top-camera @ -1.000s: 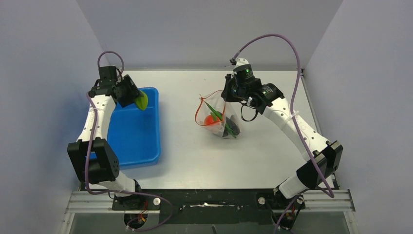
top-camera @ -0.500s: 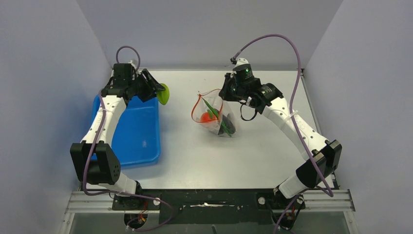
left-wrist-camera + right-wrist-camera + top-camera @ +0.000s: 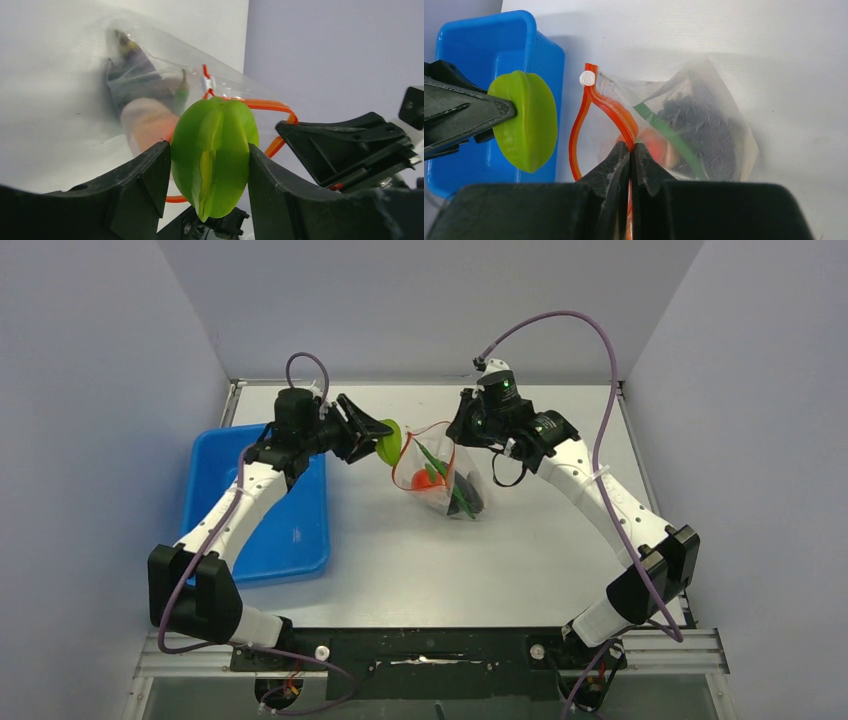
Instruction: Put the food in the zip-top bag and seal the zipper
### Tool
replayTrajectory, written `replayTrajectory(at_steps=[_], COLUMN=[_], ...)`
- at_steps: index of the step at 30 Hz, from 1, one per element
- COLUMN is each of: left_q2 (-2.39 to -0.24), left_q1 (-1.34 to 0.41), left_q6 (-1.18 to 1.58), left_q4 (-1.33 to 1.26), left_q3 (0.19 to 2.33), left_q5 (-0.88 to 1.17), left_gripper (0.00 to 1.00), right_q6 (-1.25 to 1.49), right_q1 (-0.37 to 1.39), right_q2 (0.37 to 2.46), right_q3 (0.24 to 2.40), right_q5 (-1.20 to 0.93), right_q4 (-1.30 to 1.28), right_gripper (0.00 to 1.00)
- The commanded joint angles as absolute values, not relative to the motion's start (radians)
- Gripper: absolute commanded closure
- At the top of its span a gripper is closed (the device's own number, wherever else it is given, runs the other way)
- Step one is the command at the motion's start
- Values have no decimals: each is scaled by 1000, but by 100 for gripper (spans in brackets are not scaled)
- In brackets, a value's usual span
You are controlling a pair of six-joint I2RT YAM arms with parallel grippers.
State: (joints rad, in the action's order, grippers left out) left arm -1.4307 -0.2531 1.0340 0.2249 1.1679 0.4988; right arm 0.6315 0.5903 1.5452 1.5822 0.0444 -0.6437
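**Supervisor:** Report from the near edge outward.

**Operator:** On my left side of the tabletop [image 3: 400, 560] I see the blue tray [image 3: 270, 530]; the left arm reaches out over its far corner. The left gripper [image 3: 378, 436] is about half open and clamped on the lime-green fruit [image 3: 214, 150], one finger pressed against each flank. The fruit is clear of the tray and off the tabletop.

**Supervisor:** Position of the fruit relative to the bag?

**Operator:** Just beside the open mouth, on its left, and not inside. In my right wrist view there is a gap between the fruit and the red zipper [image 3: 579, 135].

**Supervisor:** And the bag itself?

**Operator:** The clear bag [image 3: 719, 125] sits near the middle of the tabletop, toward the far side. Its zipper stands apart as an open loop, with a white slider [image 3: 587, 78] at one end. Inside I note the orange-red fruit [image 3: 430, 481], the green pod [image 3: 435, 462] and the dark grape bunch [image 3: 472, 495], touching one another. I cannot confirm whether the bag's bottom rests on the tabletop.

**Supervisor:** Right side?

**Operator:** The right gripper [image 3: 630, 147] is fully closed, pinching the far side of the zipper.
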Motion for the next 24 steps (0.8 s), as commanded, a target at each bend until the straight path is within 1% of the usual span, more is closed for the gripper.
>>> replayTrajectory(at_steps=[1, 8, 11, 17, 24], left_q2=[-1396, -1397, -1422, -1453, -1455], left_q1=[-302, -439, -476, -482, -482], left_q6=[1114, 1191, 1188, 1130, 1105], left_q4=[81, 15, 29, 90, 114], left_q3=[1200, 1166, 1180, 1195, 1173], left_q5=[529, 487, 479, 473, 413], left_gripper=[61, 61, 61, 61, 61], right_q6=[647, 642, 640, 635, 630], right_q1=[588, 586, 586, 586, 588], right_q2=[1547, 1551, 1547, 1529, 1506], right_q3=[1651, 1662, 1666, 1652, 1627], right_q5=[28, 20, 18, -8, -40], right_q4=[-574, -575, -573, -551, -535], right_gripper=[100, 100, 100, 100, 100])
